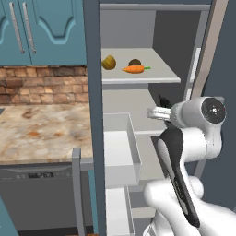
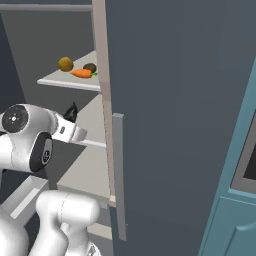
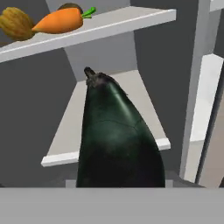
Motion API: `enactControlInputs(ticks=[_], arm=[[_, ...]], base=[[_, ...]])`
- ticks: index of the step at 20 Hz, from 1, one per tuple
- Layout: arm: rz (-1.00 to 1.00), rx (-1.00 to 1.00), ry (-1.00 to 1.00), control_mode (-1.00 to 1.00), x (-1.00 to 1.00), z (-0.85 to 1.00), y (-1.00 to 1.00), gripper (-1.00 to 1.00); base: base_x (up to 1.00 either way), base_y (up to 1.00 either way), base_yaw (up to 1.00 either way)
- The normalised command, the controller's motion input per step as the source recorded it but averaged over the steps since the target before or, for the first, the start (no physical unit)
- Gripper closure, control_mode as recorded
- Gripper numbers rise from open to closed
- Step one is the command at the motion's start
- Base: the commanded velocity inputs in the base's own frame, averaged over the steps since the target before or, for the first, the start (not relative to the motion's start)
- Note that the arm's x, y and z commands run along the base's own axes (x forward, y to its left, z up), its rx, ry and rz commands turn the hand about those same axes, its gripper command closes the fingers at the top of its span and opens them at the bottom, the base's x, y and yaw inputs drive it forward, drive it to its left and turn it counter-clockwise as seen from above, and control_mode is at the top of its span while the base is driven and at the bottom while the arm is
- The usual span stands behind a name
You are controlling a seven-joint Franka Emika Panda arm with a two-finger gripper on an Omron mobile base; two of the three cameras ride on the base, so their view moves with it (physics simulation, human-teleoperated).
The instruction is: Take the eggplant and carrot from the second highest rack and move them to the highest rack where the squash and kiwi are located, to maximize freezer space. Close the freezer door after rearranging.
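Jaws clenched on the eggplant (image 3: 118, 140): in the hand view the dark, glossy lump fills the lower middle of the frame, its stem end pointing up toward the back of the freezer (image 1: 92, 115). In the left base view the gripper (image 1: 162, 105) sits right of centre, with the eggplant showing as a small dark tip above the white hand. Behind the eggplant, in the middle of the hand view, lies a pale shelf (image 3: 70, 131), and the eggplant is held above its front edge.

Higher up, in the upper left of the hand view, the top shelf (image 3: 109, 26) carries the carrot (image 3: 59, 21), with the squash (image 3: 15, 24) just left of it and the brown kiwi (image 3: 70, 6) peeking out behind it. The left base view shows the same three close together on that shelf, above the gripper.

The freezer door (image 2: 175, 125) stands open, taking up the right of the right base view. A marbled counter (image 1: 41, 133) lies at the left of the left base view.
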Motion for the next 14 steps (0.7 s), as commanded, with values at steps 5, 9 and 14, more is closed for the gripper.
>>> enactControlInputs(ticks=[5,9,14], arm=[[-0.01,0.0,-0.29,-1.0,-0.35,0.81,0.0,1.0],[-0.11,0.0,-0.06,-1.0,-0.01,0.46,0.0,1.0],[-0.16,0.0,0.25,-1.0,0.49,0.36,-0.03,1.0]], base=[[0.0,0.0,0.0],[0.0,0.0,0.0],[0.0,0.0,0.0]])
